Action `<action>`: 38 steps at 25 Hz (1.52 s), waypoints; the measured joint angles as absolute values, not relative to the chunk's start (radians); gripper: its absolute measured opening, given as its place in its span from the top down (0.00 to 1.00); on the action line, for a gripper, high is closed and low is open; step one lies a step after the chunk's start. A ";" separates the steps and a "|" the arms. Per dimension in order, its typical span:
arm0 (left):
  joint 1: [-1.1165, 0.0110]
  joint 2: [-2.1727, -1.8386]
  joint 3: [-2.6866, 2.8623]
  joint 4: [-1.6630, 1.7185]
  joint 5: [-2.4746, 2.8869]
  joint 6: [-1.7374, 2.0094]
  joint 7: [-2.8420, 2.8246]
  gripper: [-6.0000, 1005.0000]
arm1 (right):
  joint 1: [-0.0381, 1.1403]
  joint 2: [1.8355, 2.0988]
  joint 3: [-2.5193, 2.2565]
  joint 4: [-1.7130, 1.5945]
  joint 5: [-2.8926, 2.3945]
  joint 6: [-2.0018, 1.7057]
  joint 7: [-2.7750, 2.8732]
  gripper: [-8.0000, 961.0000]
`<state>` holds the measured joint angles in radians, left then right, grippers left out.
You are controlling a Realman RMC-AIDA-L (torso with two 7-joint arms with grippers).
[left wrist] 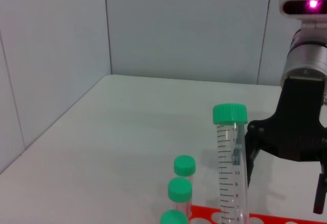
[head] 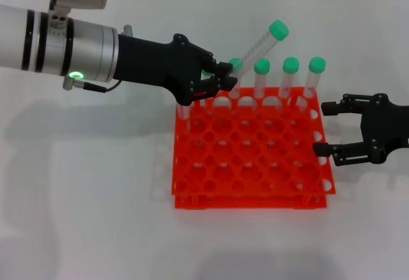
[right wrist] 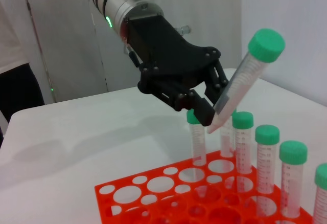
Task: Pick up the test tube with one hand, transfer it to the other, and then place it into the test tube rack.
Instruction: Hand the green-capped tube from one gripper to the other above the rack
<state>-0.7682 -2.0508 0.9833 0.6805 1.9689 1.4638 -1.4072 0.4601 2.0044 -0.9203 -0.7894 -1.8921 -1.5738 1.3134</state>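
Orange plastic fills the middle of the white table (head: 77, 216): the rack (head: 252, 165), square, two-tiered, with a grid of round holes. Its near rows stand empty of tubes in the head view.

Just right of the rack, at mid-depth, hangs the right gripper (head: 332, 128), black and clawed, its fingers spread wide and holding nothing. One fingertip lies close by the rack's right edge; whether it touches cannot be told.

Along the rack's far row stand capped tubes (head: 291, 78), upright in their holes, green caps up. Three rise clear toward the right of that row, and another cap (right wrist: 193, 116) shows partly behind the left gripper's fingers. The right wrist view shows them in a line, each clear with printed graduations.

Over the far-left corner of the rack is the left gripper (head: 220, 78), black, on a thick silver arm (head: 57, 43) with a glowing green ring, reaching in from the left. Its fingers are closed on the lower end of the tube (head: 259, 48), which is lifted above the rack and tilted, its green cap up and to the far right, its tip just above the far row. The left wrist view shows this tube close up, with the right gripper beyond it.
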 joint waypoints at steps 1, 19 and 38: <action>-0.767 -2.052 0.983 0.680 1.970 1.464 -1.405 0.81 | 0.460 2.004 -0.920 -0.789 -1.891 -1.574 1.314 0.12; -0.746 -2.068 0.994 0.669 1.979 1.448 -1.378 0.81 | 0.446 2.004 -0.841 -0.704 -1.652 -1.579 1.353 0.12; -0.759 -2.078 1.008 0.666 1.972 1.420 -1.366 0.81 | 0.499 2.023 -0.854 -0.294 -1.368 -1.564 1.038 0.12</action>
